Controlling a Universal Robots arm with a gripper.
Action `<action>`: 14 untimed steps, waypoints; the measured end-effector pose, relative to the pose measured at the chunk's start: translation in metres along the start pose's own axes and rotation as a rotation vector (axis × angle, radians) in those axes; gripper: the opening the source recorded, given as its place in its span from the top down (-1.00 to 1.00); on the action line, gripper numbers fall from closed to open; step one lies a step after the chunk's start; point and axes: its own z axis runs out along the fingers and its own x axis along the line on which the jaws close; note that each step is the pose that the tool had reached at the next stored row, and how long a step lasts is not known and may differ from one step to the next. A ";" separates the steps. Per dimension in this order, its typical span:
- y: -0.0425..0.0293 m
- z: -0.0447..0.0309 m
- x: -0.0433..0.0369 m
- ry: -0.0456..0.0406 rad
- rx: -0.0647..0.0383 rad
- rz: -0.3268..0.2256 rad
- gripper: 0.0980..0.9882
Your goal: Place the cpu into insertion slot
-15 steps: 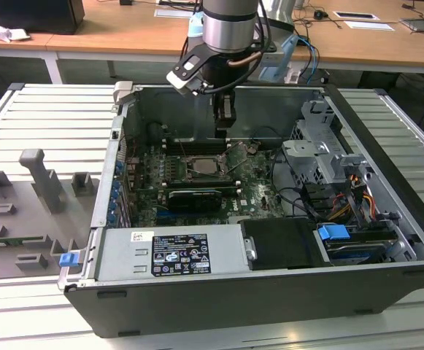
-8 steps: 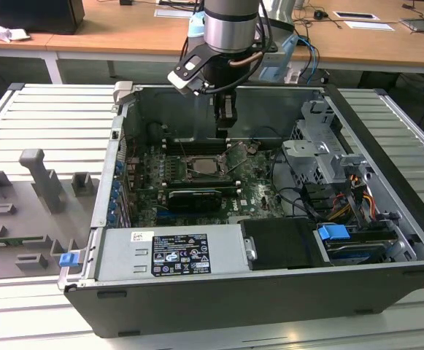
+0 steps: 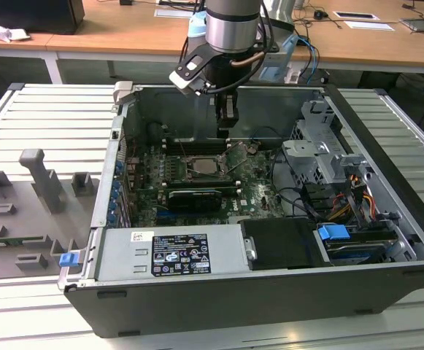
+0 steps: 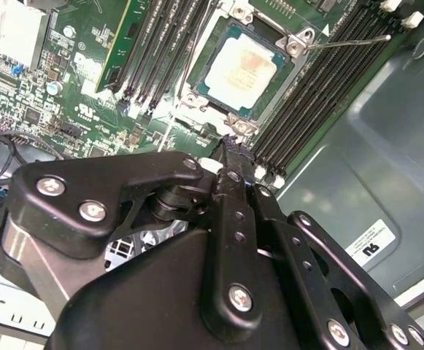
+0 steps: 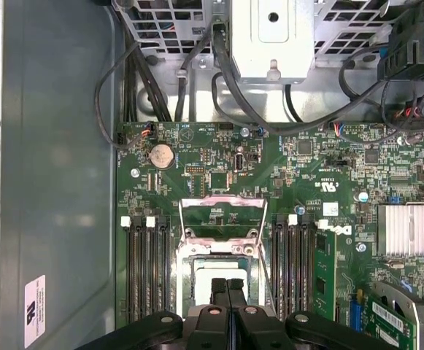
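The cpu, a pale silver-beige square chip, lies flat inside the insertion slot, a dark socket with a shiny metal frame on the green motherboard. The socket's thin lever sticks out to one side, and its hinged metal plate stands swung open. In the exterior view the cpu sits mid-board in the open computer case. My gripper hangs just above and behind the slot. In both wrist views the black fingers are pressed together with nothing between them, and the gripper is clear of the chip.
Long black memory slots flank the socket on both sides. A graphics card lies in front of it, a power supply at the case front, and a drive cage with cables on the exterior view's right. Grey fixtures stand outside the case.
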 end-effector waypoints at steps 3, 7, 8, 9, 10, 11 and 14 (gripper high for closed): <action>0.0008 0.0000 0.0000 0.0000 0.000 0.000 0.98; 0.0014 0.0000 0.0000 0.0000 0.000 0.000 0.98; 0.0016 0.0001 0.0000 0.0000 0.000 0.000 0.98; 0.0019 0.0001 0.0000 0.0000 0.001 0.000 0.98; 0.0023 0.0001 0.0000 0.0000 0.001 0.000 0.98; 0.0027 0.0001 0.0000 0.0000 0.001 0.000 0.98; 0.0042 0.0001 0.0000 0.0000 0.001 0.000 0.98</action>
